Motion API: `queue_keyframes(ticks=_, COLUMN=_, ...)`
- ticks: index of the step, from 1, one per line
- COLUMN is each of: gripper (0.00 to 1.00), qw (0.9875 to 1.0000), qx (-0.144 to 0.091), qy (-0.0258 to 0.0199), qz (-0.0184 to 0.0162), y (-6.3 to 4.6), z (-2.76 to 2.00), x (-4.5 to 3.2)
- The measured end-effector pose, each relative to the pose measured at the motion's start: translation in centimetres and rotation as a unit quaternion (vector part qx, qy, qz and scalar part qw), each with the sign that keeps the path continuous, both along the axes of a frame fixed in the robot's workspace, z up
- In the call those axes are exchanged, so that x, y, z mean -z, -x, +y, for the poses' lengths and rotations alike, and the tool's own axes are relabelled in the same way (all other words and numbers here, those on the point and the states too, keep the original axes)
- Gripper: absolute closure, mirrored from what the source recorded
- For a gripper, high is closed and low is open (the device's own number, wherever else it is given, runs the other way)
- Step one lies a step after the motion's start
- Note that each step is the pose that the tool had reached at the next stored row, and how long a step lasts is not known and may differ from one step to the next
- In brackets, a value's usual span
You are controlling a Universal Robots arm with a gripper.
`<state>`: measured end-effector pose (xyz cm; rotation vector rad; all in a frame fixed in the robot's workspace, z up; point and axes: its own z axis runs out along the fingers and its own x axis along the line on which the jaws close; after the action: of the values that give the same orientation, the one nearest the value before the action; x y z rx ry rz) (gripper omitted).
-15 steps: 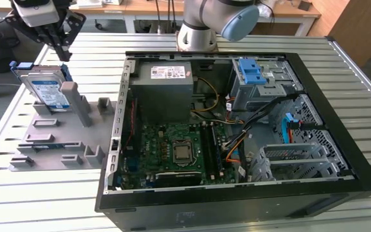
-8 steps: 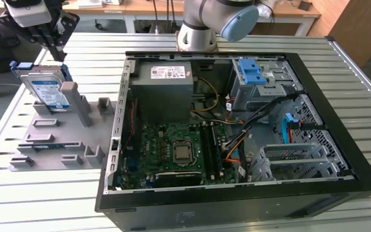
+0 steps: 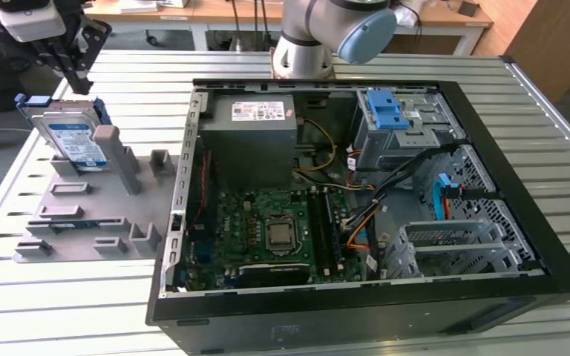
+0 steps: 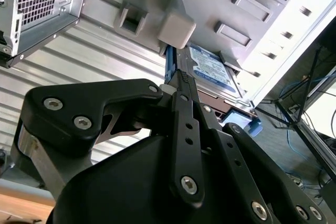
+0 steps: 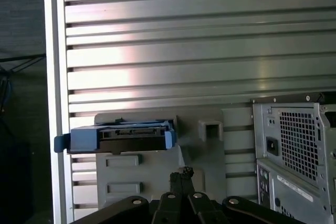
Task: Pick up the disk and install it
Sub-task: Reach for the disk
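Disk [image 3: 75,137] position: on edge in the grey fixture [image 3: 87,211] on the slatted table [image 3: 67,297], at the exterior view's left of the open computer case [image 3: 344,319]. It leans back slightly, with the white-and-blue label face towards the camera. It is not yet lifted, and nothing of the install is done.

Gripper [image 3: 82,87] state: we read it as closed and empty. In the first wrist view the two fingertips [image 5: 181,174] meet with no gap we can make out, and nothing sits between them. In the exterior view the fingers converge to a single point.

Key relation: the gripper hangs above the disk, tips pointing down at it, near but apart (we see no contact in any view). In the first wrist view we look down on the disk's thin upper edge [image 5: 121,136], blue-framed. Its long axis runs across the fixture, towards the case. The gripper tips sit off the case-side end of that edge, not over its middle. The exterior view agrees, with the tips above the disk's upper corner on the case side.

In the second wrist view the label face [image 4: 210,69] shows just past the fingertip [image 4: 181,80].

Judgement: approach stage, with the closed jaws not yet set to straddle the edge.
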<state>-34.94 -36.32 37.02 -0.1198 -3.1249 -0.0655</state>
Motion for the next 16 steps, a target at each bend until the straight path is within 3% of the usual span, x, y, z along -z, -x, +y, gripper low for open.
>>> queue_keyframes(ticks=16, gripper=0.89, qw=1.0000, qx=0.000, qy=0.0000, qz=0.0017, y=2.5, z=0.52, x=0.31)
